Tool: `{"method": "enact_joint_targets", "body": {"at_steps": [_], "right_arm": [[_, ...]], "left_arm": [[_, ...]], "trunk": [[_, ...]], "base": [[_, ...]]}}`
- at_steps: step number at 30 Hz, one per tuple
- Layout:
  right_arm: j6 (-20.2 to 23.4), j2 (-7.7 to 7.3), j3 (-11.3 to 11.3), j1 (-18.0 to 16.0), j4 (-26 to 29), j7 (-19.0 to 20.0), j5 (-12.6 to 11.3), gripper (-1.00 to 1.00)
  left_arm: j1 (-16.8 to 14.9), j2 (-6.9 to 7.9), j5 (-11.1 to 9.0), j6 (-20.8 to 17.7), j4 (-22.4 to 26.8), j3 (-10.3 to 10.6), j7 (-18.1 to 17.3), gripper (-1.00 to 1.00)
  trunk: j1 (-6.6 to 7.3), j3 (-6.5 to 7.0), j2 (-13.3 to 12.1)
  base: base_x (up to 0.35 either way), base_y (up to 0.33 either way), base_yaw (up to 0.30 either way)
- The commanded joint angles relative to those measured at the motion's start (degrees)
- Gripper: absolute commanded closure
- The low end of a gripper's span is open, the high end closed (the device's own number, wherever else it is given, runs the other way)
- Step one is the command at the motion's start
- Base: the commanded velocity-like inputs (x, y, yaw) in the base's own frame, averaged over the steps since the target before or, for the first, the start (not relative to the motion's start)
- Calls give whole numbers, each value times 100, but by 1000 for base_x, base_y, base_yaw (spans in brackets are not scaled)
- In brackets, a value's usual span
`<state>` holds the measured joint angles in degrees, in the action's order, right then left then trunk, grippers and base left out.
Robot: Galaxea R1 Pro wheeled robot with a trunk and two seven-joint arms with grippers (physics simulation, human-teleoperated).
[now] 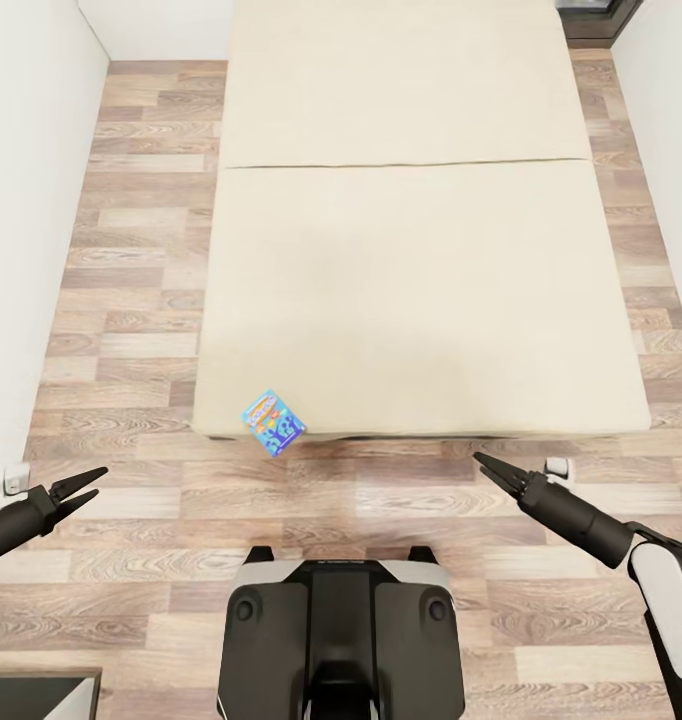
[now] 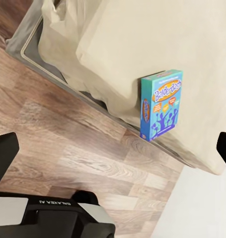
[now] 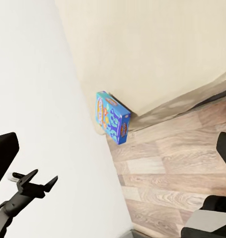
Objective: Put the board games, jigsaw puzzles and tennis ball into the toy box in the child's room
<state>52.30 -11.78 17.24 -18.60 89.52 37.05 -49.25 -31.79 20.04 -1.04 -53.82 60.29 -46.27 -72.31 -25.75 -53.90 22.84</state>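
Observation:
A light-blue board game with an orange logo rests at the near edge of the cream bed, left of centre, with one corner past the edge. The same box appears in the left wrist view and the right wrist view. My left gripper hovers open over the floor, left of and nearer than the box. On the other side my right gripper is open too, also short of the bed. Neither one holds anything or touches the box.
Wood-plank floor runs along both sides of the bed, between white walls. My own base is close to the bed's near edge. A dark furniture corner sits at the lower left.

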Motion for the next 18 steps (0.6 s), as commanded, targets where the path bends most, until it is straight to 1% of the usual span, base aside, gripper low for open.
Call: {"method": "enact_joint_targets", "body": {"at_steps": [1, 3, 4, 5, 6, 9, 13, 18], "right_arm": [[25, 26, -7, -3, -4, 14, 24, -100], [8, 99, -39, -3, -44, -4, 156, -100], [-21, 137, -50, -3, -86, -14, 302, -100], [-41, 150, -55, -3, -103, -14, 381, -100], [-89, 169, -61, -3, -128, -4, 524, -100], [-184, 194, -68, -3, -173, 5, 705, -100], [-335, 203, -75, -3, -241, 11, 795, -100], [-386, 203, -70, -3, -262, 36, 821, -100]], "left_arm": [[-2, 0, -9, -59, 0, -5, -14, -100], [-2, 5, -14, -63, 0, -8, -17, -100], [-2, 10, -16, -65, 0, -10, -18, -100], [-2, 11, -16, -65, 0, -11, -19, -100], [-2, 14, -19, -66, 0, -12, -19, -100], [-2, 16, -19, -67, 0, -13, -20, -100], [-2, 17, 2, -66, 0, -14, -15, -100], [2, 30, 5, -64, 0, -21, -18, -100]], "trunk": [[-4, 4, 8], [-4, 21, 8], [-4, 30, 8], [-4, 39, 8], [-4, 49, 8], [-4, 76, 8], [-4, 113, 8], [-4, 160, 8]], "base": [[0, 0, 0], [0, 0, 0], [0, 0, 0], [0, 0, 0], [0, 0, 0], [0, 0, 0], [0, 0, 0], [0, 0, 0]]}}
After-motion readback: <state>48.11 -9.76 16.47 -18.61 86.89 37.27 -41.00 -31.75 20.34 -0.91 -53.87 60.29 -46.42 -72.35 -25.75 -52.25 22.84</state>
